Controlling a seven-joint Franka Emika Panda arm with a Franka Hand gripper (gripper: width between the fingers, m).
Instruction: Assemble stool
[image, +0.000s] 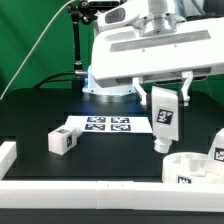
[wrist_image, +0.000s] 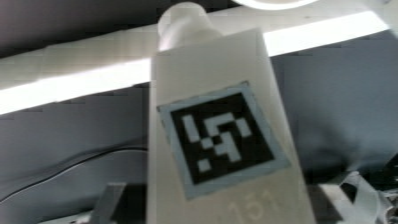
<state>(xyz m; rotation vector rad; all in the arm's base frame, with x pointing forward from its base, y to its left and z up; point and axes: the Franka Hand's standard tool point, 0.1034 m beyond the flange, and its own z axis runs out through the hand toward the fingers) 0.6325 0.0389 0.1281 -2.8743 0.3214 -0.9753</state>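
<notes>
In the exterior view my gripper is shut on the upper end of a white stool leg, which hangs upright with its square tag facing the camera. The leg's lower tip sits just above the table, at the exterior view's left edge of the round white seat disc. In the wrist view the held leg fills the middle of the picture, and dark fingers flank it on both sides. A second leg lies on the black table toward the exterior view's left. A third leg stands at the right edge.
The marker board lies flat on the table behind the lying leg. A long white border rail runs along the front, and another rail piece sits at the exterior view's left. A green backdrop stands behind the robot base.
</notes>
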